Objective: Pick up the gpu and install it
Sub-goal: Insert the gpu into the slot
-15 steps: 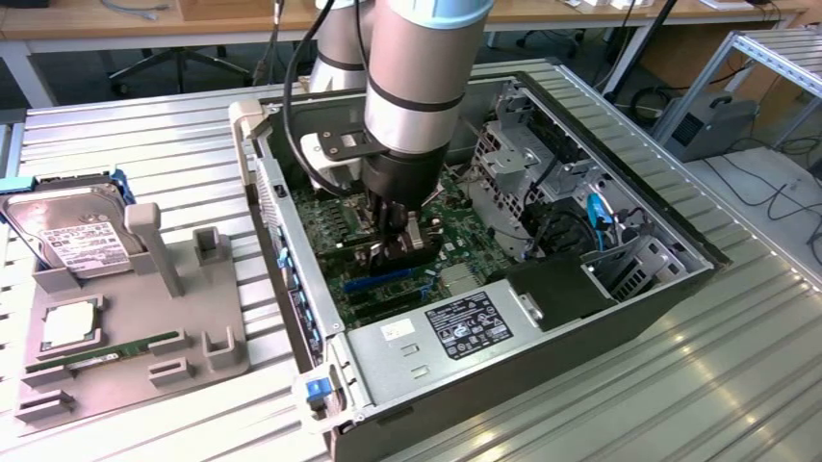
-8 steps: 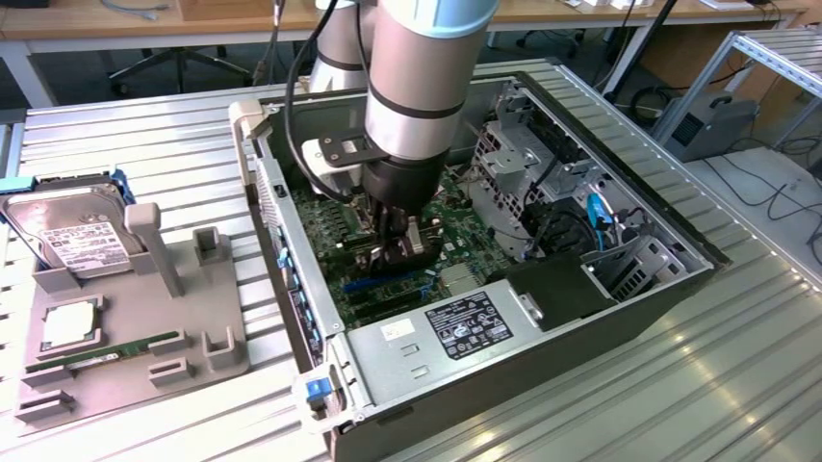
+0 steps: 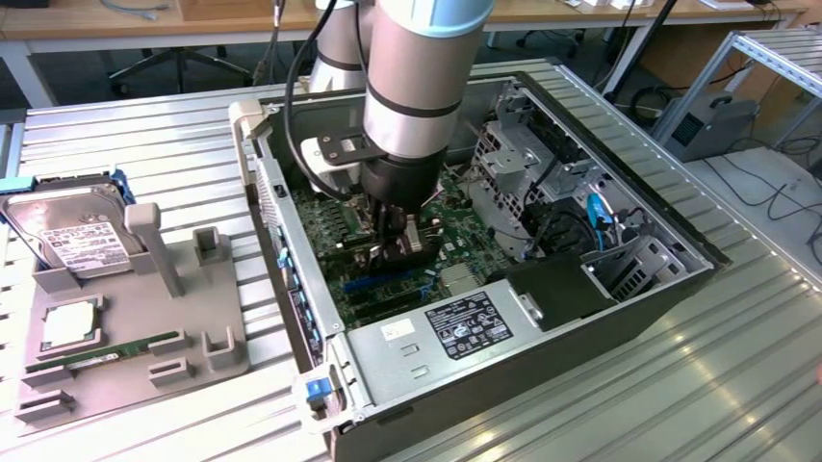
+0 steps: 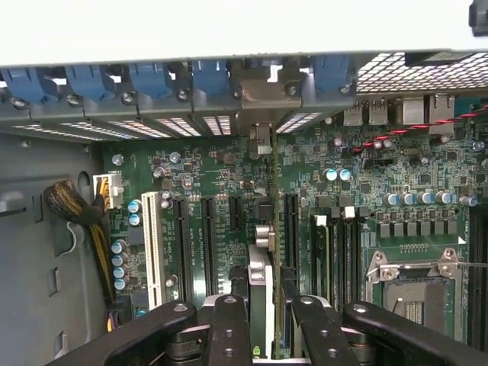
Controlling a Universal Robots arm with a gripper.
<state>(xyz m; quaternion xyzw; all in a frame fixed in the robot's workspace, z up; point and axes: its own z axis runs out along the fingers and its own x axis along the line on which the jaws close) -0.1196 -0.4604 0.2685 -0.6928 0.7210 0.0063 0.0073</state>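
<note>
The gpu (image 4: 272, 198) is a thin dark card seen edge-on, standing upright over the motherboard's (image 4: 213, 175) long black slots. Its grey bracket end (image 4: 263, 95) lies against the case's rear slot openings. My gripper (image 4: 269, 316) is shut on the card's near end, with a black finger (image 4: 229, 324) on each side. In the exterior view the gripper (image 3: 398, 248) reaches straight down into the open computer case (image 3: 642, 289), with the dark gpu (image 3: 411, 258) under it just above the board. Whether the card's edge sits in a slot I cannot tell.
Blue slot latches (image 4: 152, 80) line the rear wall. Close by are a white slot (image 4: 152, 244), a braided cable bundle (image 4: 76, 210) and the processor socket (image 4: 415, 293). The power supply (image 3: 449, 332) fills the case's near end. A grey holder (image 3: 129, 356) outside carries a hard drive (image 3: 71, 236) and a memory stick (image 3: 115, 351).
</note>
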